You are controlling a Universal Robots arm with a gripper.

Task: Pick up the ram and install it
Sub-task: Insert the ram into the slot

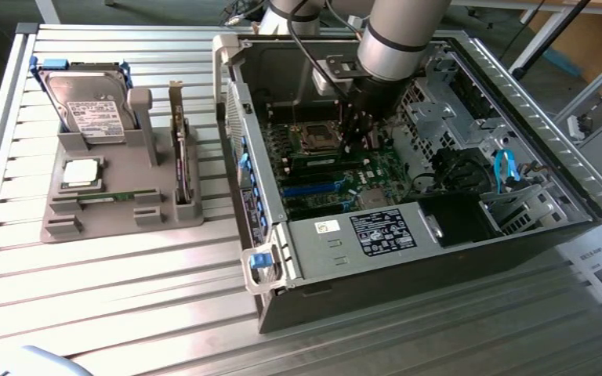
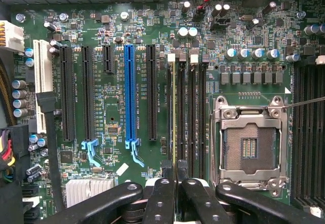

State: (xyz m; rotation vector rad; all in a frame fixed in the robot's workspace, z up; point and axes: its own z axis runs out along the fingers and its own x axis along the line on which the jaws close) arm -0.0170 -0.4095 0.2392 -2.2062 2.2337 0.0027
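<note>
Seating is the step in hand, judging by how things are lying. The gripper (image 2: 175, 177) is hanging inside the open computer case (image 1: 406, 301), low over the motherboard (image 2: 117, 82). Its fingers (image 2: 163, 196) are clenching the ram (image 2: 174, 112) between their tips.

The ram is showing edge-on as a thin olive line, standing on its long edge and running parallel to the empty processor socket (image 2: 249, 148). It is sitting over the bank of dark memory slots (image 2: 195, 112) just beside the socket, in line with the slot of that bank lying farthest from the socket. Whether its lower edge is touching that slot or hovering just above it, I cannot tell.

Pick-up is looking done. Finishing the install is calling, I judge, for keeping the stick square to the slot along its whole length, lining notch up with key, and pressing straight down evenly so both ends are latching. Any lean toward the socket is risking a jam.
</note>
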